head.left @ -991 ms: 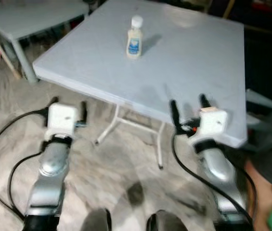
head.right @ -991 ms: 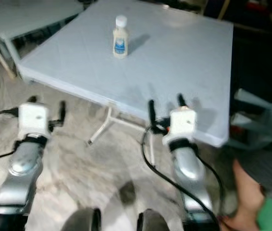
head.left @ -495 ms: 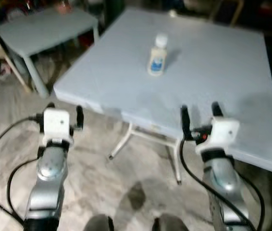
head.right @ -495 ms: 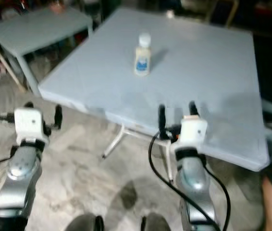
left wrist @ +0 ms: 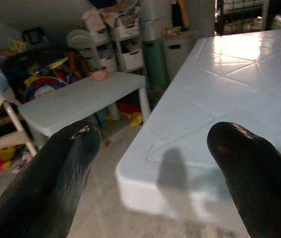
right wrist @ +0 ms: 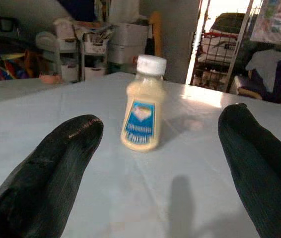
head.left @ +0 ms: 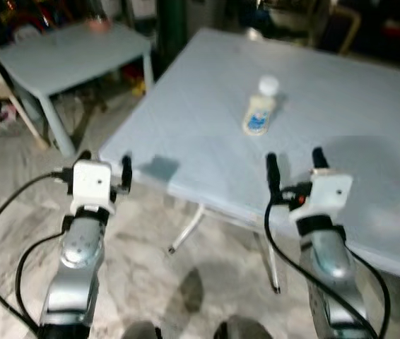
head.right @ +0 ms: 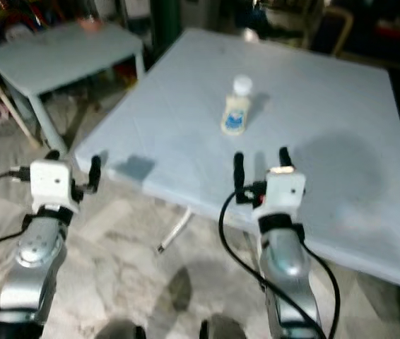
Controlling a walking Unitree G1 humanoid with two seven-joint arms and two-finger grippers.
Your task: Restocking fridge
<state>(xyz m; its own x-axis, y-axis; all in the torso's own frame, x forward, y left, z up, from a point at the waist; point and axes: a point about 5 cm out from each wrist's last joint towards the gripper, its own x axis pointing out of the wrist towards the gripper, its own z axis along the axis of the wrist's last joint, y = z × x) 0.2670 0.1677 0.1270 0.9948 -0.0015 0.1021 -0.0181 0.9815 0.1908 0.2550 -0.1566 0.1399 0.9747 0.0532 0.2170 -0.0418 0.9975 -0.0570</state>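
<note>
Blue-labelled bottle point(right wrist: 144, 104), writing unreadable

Bottle point(right wrist: 144, 105) label print too blurred to read; table point(head.left: 369, 233) cut off

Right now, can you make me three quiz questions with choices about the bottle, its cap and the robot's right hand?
1. Where is the bottle?
A. on the big table
B. on the floor
C. in a gripper

2. What colour is its cap?
A. red
B. white
C. green

3. How is the right gripper?
A. shut on the bottle
B. open, short of the bottle
C. flat on the floor

Answers:
1 A, it stands upright on the tabletop.
2 B, the cap shows white.
3 B, its fingers stand apart with the bottle beyond them.
</note>
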